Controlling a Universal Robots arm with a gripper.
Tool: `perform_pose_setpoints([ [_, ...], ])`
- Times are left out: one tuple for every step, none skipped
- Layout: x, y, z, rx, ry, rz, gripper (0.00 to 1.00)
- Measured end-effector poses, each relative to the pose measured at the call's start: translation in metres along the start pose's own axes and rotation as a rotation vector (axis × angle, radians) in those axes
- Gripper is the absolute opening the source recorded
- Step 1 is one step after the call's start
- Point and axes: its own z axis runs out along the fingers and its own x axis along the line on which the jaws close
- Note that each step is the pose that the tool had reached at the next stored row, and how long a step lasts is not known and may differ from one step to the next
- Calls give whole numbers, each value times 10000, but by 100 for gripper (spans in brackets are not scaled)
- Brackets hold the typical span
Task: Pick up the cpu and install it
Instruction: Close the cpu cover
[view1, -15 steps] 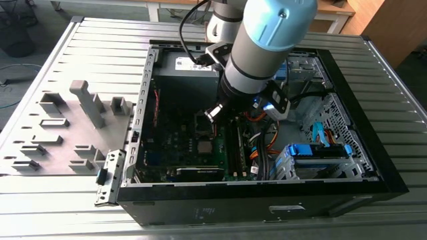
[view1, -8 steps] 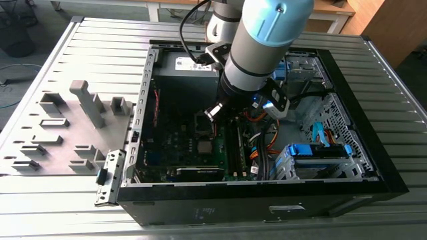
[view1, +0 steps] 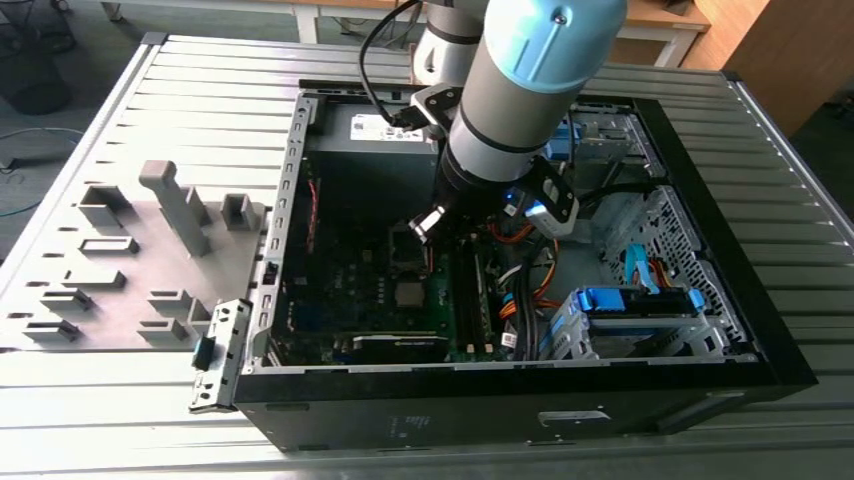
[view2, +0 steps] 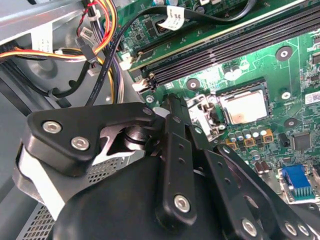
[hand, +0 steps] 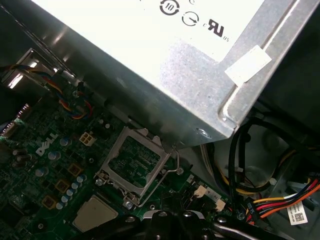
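Your arm reaches down into the open computer case (view1: 747, 330), which lies on its side on the slatted metal table (view1: 134, 420). The gripper (view1: 430, 225) hangs low over the green circuit board (view2: 300, 65), near the middle of the case.

In the second wrist view the gripper (view2: 182, 112) looks narrow: its black fingers (view2: 176, 150) run close together and you can see nothing held between them. Its tip sits just beside the hinged metal frame (view2: 204, 114) of the socket, and that frame stands tilted up, open, with its wire lever beside it.

The cpu (view2: 243, 107) is not in the gripper. It lies flat in the black socket on the board, silver top up, just past the raised frame. The first wrist view shows the same layout: the cpu (hand: 95, 212) low on the board, the open frame (hand: 134, 159) next to it, and the gripper (hand: 172, 220) close by. In the exterior view you can pick out the cpu (view1: 407, 292) as a small grey square below the gripper.

The long black memory slots (view2: 235, 45) run alongside the socket. A bundle of coloured wires (view2: 100, 30) lies further off. The big grey box (hand: 165, 60) with its white label sits at the far end of the case. On the exterior view's left a grey tray (view1: 134, 280) of holders rests on the table beside the case.
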Motion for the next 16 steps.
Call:
perform_pose_setpoints([
  [-1,1,1,0,0,-1,11],
  [-2,3,2,0,0,0,11],
  [-3,4,4,0,0,-1,11],
  [-4,6,6,0,0,-1,11],
  [-7,9,10,0,1,-4,11],
  [-10,12,15,0,2,-8,11],
  [-14,18,20,2,5,-14,11],
  [-19,24,26,1,6,-20,11],
  [-24,30,33,0,5,-26,11],
  [-29,35,43,-1,5,-34,11],
  [-32,38,56,-3,4,-42,11],
  [-34,38,69,-2,8,-50,11],
  [-34,37,81,-2,10,-58,11],
  [-34,36,91,-2,13,-69,11],
  [-34,35,97,-3,16,-85,11],
  [-33,35,99,-7,16,-99,11],
])
